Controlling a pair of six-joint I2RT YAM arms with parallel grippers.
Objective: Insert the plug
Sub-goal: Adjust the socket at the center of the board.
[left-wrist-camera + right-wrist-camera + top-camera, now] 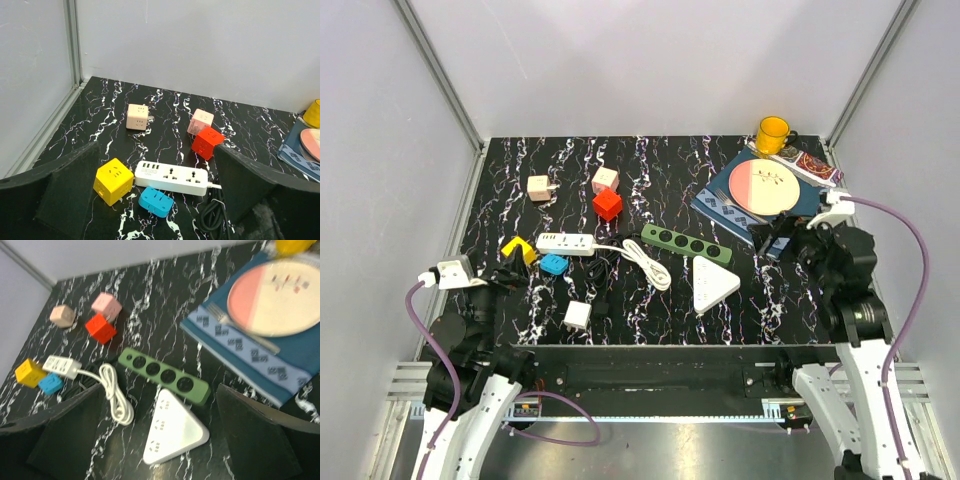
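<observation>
A white power strip [567, 243] lies left of centre, and its white cord [648, 265] is coiled to its right. A black cable bundle [215, 215] lies just in front of the strip, but I cannot make out a plug on it. A green strip [686, 243] and a triangular white socket block [712, 283] lie at centre right. My left gripper [505, 274] hovers open at the near left, with the white strip [172, 177] ahead of its fingers. My right gripper [775, 238] hangs open over the right side, looking down on the triangular block [175, 430]. Neither holds anything.
Cube adapters are scattered on the left: yellow [518, 248], blue [554, 264], red [607, 204], pink [605, 180], beige [539, 187], and a small white one [577, 315] near the front edge. A plate [763, 186] on a blue mat [720, 205] and a yellow mug [772, 134] occupy the far right.
</observation>
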